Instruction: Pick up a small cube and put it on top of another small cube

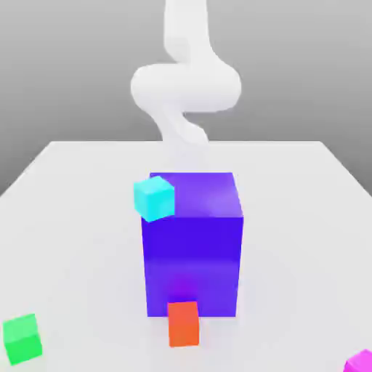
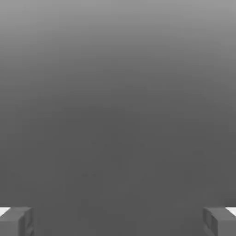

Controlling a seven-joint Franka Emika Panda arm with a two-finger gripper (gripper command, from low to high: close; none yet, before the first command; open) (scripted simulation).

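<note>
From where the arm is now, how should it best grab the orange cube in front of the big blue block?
Grip the orange cube by its two side faces, coming straight down from above. It sits upright on the table, close against the blue block, so its rear face is probably blocked, while the sides toward the exterior view's left and right look free.

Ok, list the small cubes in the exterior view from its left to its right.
Green cube → cyan cube → orange cube → magenta cube, cut off at the frame's corner.
</note>
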